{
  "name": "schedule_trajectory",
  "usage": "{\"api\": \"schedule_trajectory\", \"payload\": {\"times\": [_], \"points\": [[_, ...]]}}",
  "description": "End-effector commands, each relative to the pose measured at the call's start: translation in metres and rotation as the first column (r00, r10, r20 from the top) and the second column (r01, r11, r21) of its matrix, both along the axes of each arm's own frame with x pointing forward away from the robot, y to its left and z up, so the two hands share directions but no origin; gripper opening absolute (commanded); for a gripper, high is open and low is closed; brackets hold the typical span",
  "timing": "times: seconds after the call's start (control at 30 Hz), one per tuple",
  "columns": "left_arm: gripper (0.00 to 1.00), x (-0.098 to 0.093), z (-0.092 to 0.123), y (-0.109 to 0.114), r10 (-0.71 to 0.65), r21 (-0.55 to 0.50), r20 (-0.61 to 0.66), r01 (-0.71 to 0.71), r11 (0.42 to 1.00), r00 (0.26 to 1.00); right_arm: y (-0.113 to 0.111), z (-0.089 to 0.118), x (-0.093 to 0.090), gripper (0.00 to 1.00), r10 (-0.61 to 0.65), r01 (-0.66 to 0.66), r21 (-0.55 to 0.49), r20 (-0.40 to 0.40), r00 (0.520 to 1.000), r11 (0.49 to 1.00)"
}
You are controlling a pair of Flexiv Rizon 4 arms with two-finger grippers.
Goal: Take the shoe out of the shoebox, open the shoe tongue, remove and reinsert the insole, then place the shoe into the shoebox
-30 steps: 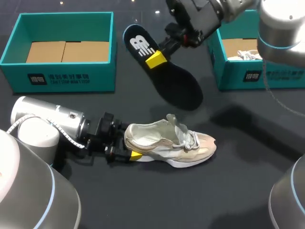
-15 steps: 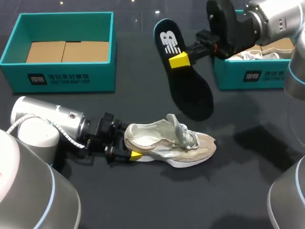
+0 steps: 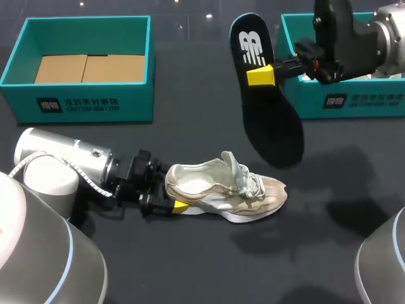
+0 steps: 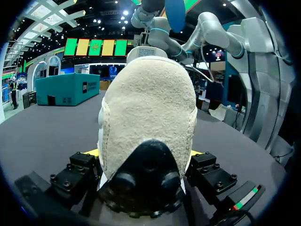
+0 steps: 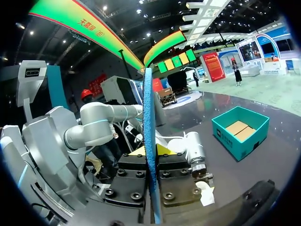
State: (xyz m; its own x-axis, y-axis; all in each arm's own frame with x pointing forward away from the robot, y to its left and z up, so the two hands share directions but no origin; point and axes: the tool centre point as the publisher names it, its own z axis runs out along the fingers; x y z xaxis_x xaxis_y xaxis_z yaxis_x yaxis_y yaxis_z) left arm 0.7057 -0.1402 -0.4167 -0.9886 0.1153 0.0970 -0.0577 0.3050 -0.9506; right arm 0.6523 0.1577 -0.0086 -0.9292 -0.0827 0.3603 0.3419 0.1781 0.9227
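A beige and white shoe stands on its sole on the dark table, toe to the right, tongue pulled up. My left gripper is shut on its heel, one finger on each side. In the left wrist view the suede heel fills the space between the fingers of the left gripper. My right gripper is shut on the dark insole with a white logo and holds it in the air above and behind the shoe. The right wrist view shows the insole edge-on in the right gripper.
A teal shoebox lined with cardboard stands at the back left. A second teal shoebox at the back right holds another pale shoe. My right arm hangs over that box.
My right arm has carried the insole to the right, toward the right shoebox, and its logo end has swung more upright. The left gripper and the shoe have stayed still.
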Motion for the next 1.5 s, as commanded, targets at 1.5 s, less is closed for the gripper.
{"api": "schedule_trajectory", "payload": {"times": [1.5], "points": [[0.00,-0.001,0.000,0.000,0.000,0.001,0.000,0.000,1.000,1.000,-0.066,-0.014,-0.029,0.00,-0.261,0.269,0.087,-0.089,0.961,0.959]]}}
